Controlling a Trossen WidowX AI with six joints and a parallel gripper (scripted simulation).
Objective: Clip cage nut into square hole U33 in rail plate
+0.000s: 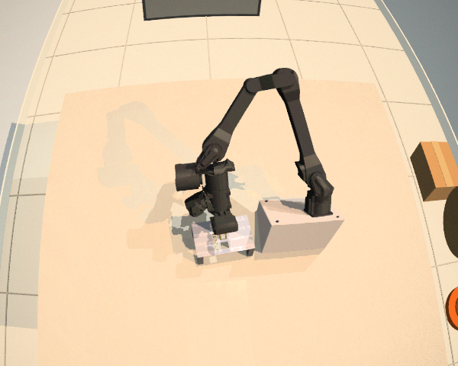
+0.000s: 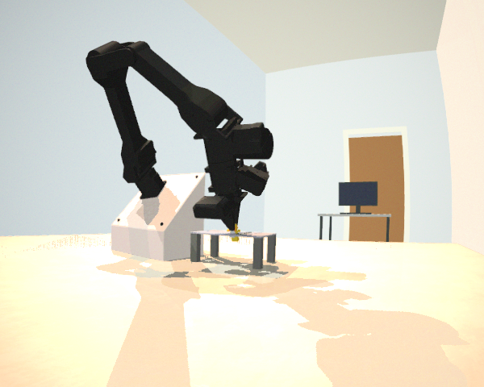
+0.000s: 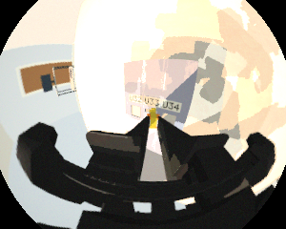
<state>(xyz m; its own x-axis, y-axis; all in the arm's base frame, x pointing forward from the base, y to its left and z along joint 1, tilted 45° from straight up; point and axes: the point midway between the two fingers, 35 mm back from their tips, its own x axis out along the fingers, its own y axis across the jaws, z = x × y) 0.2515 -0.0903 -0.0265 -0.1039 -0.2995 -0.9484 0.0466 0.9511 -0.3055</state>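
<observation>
"Where is the cage nut (image 1: 223, 236) (image 2: 235, 234) (image 3: 153, 119) sitting?"

"It is showing yellow at the rail plate (image 1: 241, 238) (image 2: 206, 233) (image 3: 138, 81), just below the U33 marking in the wrist view. In the exterior view, its yellow parts are appearing both above and below the plate's thin edge."

"And what is the gripper (image 1: 223, 232) (image 2: 235, 227) (image 3: 153, 117) doing?"

"It is grasping the nut, its two dark fingertips pinching from the left and right in the wrist view. They are pointing down at the plate (the top view is hiding most of that pinch behind the gripper's body)."

"Are the wings hooking under the hole's edges?"

"I can't tell; the nut is looking too small, and the fingers are covering part of it. A pale square opening (image 3: 135, 111) is showing to its left, under the U32 marking."

"How is everything else standing?"

"The plate is resting level on dark legs (image 1: 199, 260) (image 2: 257, 252). In the top view, the pale base box (image 1: 300, 236) (image 2: 138, 241) is standing just right of it, and the black arm (image 1: 237, 106) (image 2: 121, 108) is arching over on the far side."
</observation>
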